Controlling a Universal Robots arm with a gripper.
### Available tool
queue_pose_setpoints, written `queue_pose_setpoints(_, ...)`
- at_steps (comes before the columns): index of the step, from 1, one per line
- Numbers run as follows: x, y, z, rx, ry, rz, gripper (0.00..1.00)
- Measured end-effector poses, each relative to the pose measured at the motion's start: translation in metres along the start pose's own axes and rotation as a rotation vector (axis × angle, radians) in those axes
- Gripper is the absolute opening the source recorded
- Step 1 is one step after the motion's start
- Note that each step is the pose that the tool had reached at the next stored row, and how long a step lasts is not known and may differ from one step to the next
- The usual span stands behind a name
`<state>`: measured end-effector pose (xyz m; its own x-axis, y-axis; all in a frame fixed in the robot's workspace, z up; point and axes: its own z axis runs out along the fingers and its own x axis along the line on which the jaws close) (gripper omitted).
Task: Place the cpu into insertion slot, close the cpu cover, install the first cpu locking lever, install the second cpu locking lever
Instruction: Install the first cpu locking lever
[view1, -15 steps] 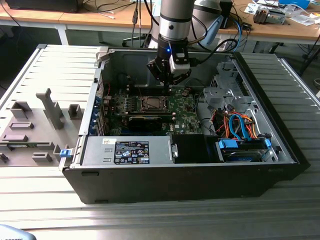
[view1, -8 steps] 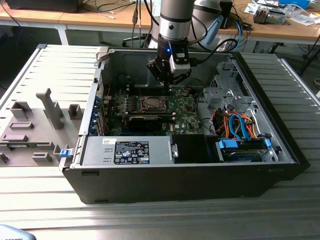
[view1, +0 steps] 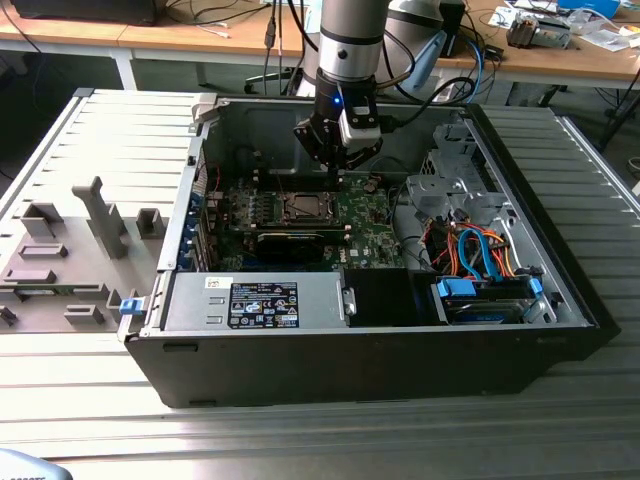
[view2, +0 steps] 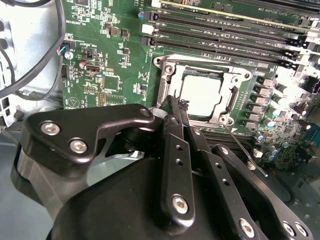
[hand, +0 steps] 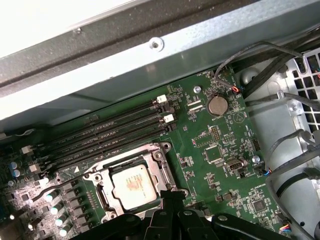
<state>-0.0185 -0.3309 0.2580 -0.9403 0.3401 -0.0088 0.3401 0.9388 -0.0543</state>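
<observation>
Lying in the small square dark insertion slot (hand: 102, 198) of the green motherboard (hand: 220, 165), the flat square silver-grey cpu (view2: 200, 94) looks placed, and the thin silver metal cpu cover (view2: 231, 95) appears folded down around it. The black tool (view2: 172, 104) hangs just beside the socket edge, fingers drawn narrow with nothing between them. One thin metal lever rod (view2: 244, 150) seems not latched. The tool hides the near socket side, so I cannot judge the other lever.

The motherboard (hand: 220, 165) is shown in green with black memory slots (hand: 110, 135), the cpu (hand: 132, 186) in pale silver-grey, the cpu cover (view2: 234, 85) in silver, the gripper (view1: 338, 168) in black, the cables (view1: 480, 250) in blue and orange, and the ribbed table (view1: 590, 140) in grey.
</observation>
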Motion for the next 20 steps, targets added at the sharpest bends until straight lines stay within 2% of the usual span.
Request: queue_pose_setpoints(20,0.0000,0.0000,0.0000,-0.0001,-0.0009,-0.015,0.11)
